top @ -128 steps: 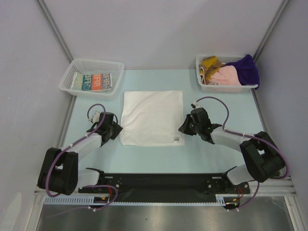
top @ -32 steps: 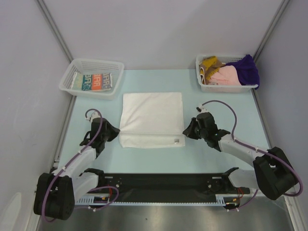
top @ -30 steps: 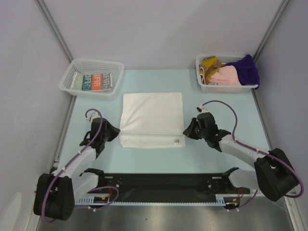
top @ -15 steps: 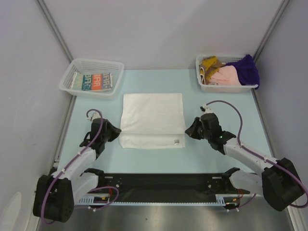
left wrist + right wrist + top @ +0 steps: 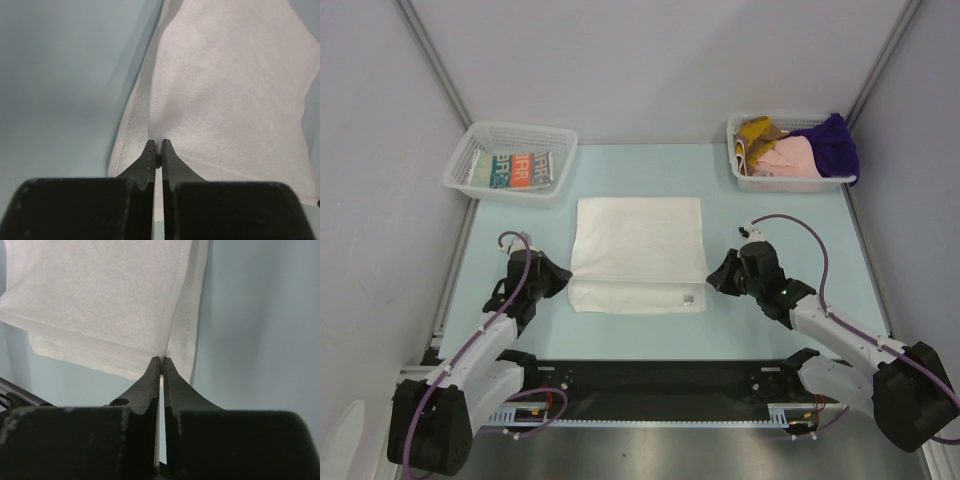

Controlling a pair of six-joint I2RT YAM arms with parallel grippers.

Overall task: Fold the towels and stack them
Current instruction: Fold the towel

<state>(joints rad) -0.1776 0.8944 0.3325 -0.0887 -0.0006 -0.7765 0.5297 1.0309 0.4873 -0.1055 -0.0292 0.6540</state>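
A plain white towel (image 5: 638, 252) lies on the pale blue table, its far part doubled over toward the near edge. My left gripper (image 5: 563, 277) is shut on the towel's left edge at the folded-over part, and the wrist view shows its jaws pinching white cloth (image 5: 215, 95). My right gripper (image 5: 712, 275) is shut on the towel's right edge, pinching cloth (image 5: 100, 295) in its wrist view. A folded orange-teal-white print towel (image 5: 512, 170) lies in the left basket. Mustard (image 5: 753, 130), pink (image 5: 787, 156) and purple (image 5: 833, 140) towels fill the right basket.
A white mesh basket (image 5: 558, 172) stands at the back left and another (image 5: 790, 184) at the back right. A black rail (image 5: 660, 380) runs along the near edge between the arm bases. Grey walls close in both sides.
Both grippers have risen a little, holding the towel's side edges. The towel has slid slightly nearer and right.
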